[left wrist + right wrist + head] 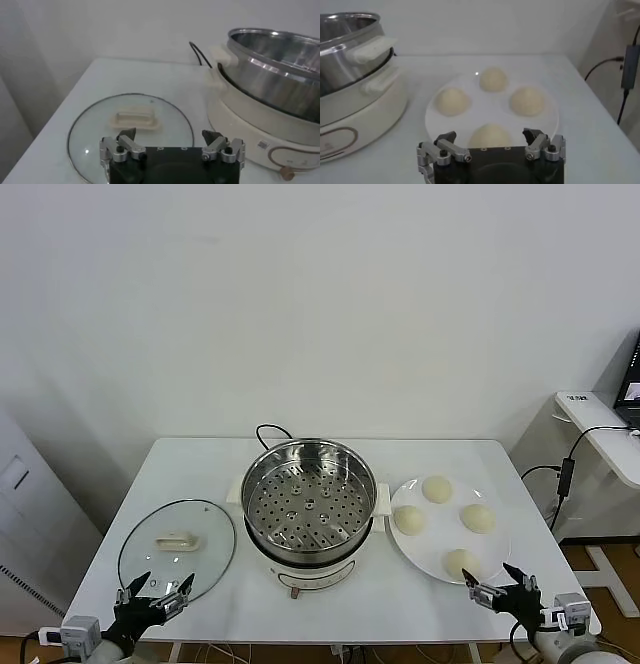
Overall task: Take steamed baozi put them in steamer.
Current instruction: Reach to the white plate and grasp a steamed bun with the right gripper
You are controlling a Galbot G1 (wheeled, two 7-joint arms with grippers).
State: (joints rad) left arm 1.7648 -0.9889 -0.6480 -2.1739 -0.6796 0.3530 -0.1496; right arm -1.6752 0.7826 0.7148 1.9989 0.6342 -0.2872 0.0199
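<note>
Several steamed baozi, round and cream-white, lie on a flat white plate (497, 562) at the right: one at the back (437, 489), one on the left (409, 519), one on the right (478, 518), one nearest me (462, 563). The steamer (309, 509), a shiny steel pot with an empty perforated tray on a white base, stands mid-table. My right gripper (502, 586) hovers open at the table's front edge just before the nearest baozi (490, 135). My left gripper (156, 593) is open and empty at the front left, over the near rim of the glass lid.
The round glass lid (177, 548) with a cream handle lies flat left of the steamer. A black cord (268, 431) runs off behind the pot. A side desk with cables (590, 434) stands to the right of the table.
</note>
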